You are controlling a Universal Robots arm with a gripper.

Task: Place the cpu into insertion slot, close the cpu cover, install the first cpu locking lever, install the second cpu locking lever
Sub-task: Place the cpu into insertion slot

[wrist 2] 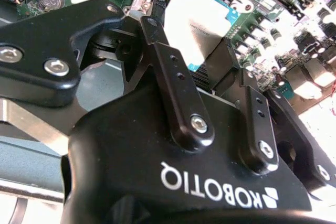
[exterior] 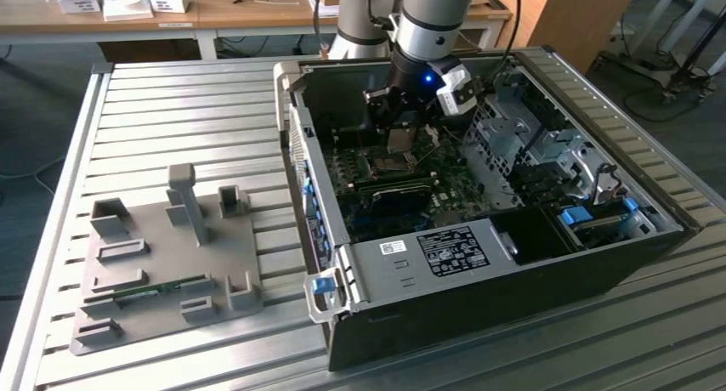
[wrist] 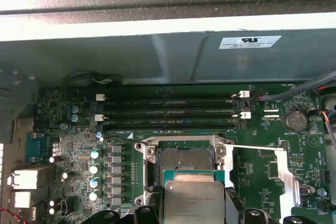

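gripper (wrist 2: 193, 59) pinching the cpu (wrist: 193, 198) by two opposite edges, black fingers (wrist: 148, 214) pressed against either side. cpu held level, its grey metal top facing both wrist views, hanging just over the socket (wrist: 181, 157) and overlapping one side of it; cannot tell whether it touches. rest of the socket lies uncovered, contact field showing. cpu cover (wrist: 287, 177) swung off the socket to one side, green board visible through its window. memory slots (wrist: 168, 111) run just beyond the socket. arm (exterior: 437, 17) reaches down into the open computer case (exterior: 297, 127), which lies on a slatted metal table (exterior: 170, 110). grey fixture plate (exterior: 170, 263) sits well apart, toward the exterior view's left.
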